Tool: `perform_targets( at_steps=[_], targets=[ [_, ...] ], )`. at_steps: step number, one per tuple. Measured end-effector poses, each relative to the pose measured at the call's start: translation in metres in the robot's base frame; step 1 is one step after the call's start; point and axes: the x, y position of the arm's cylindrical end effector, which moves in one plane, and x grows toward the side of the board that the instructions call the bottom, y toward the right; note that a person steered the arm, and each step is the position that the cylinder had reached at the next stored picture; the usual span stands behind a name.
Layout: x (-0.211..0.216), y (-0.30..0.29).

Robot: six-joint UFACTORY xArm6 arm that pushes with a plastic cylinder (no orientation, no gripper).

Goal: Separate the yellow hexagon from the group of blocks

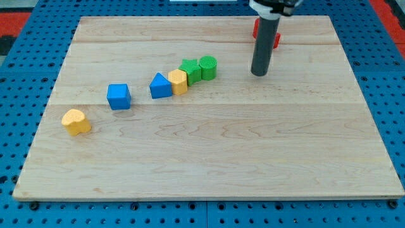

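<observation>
The yellow hexagon (179, 81) sits in a tight diagonal row, touching the blue triangle (160, 86) on its left and the green star-shaped block (190, 70) on its upper right. A green cylinder (208, 67) ends the row at the right. My tip (259, 73) rests on the board to the right of this row, about a block and a half from the green cylinder, touching no block.
A blue cube (118, 96) stands alone left of the row. A yellow heart-shaped block (76, 121) lies near the board's left edge. A red block (274, 33) is partly hidden behind the rod near the top edge. The wooden board (209, 158) lies on a blue pegboard.
</observation>
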Motion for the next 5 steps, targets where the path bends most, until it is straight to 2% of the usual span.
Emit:
perform_targets(
  at_steps=[1, 2, 3, 4, 5],
  targets=[
    [0.024, -0.008],
    [0.023, -0.037],
    [0.04, -0.1],
    [0.031, -0.169],
    [-0.01, -0.178]
  ],
)
